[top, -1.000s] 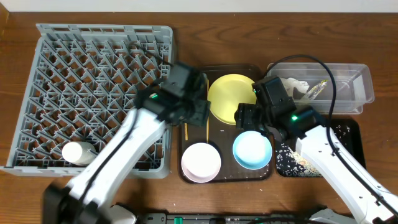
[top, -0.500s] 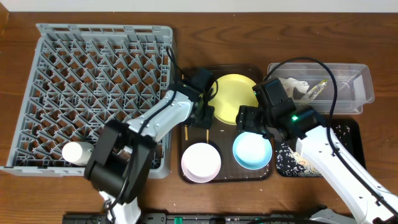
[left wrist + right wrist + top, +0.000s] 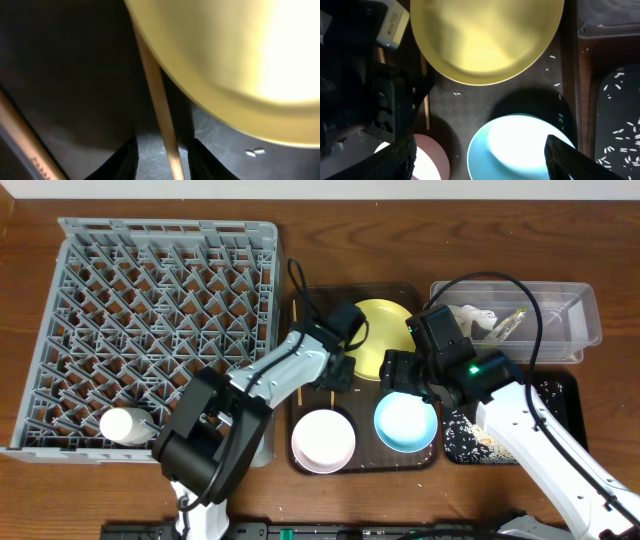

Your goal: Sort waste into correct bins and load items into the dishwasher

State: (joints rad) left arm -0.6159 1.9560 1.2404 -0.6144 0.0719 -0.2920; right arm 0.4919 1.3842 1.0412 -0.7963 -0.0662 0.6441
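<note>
My left gripper is down on the brown serving tray, open, its fingers either side of a thin wooden chopstick that lies along the edge of the yellow plate. The second chopstick lies to its left. My right gripper is wide open and empty above the light-blue bowl. The white bowl sits on the tray's front left. The white cup lies in the grey dish rack.
The clear tub at the back right holds crumpled white paper and the wrapper. The black tray in front of it holds rice crumbs. A few crumbs lie on the serving tray.
My left arm has come almost straight down on the serving tray beside the yellow plate, astride a chopstick. The right arm has not moved.
</note>
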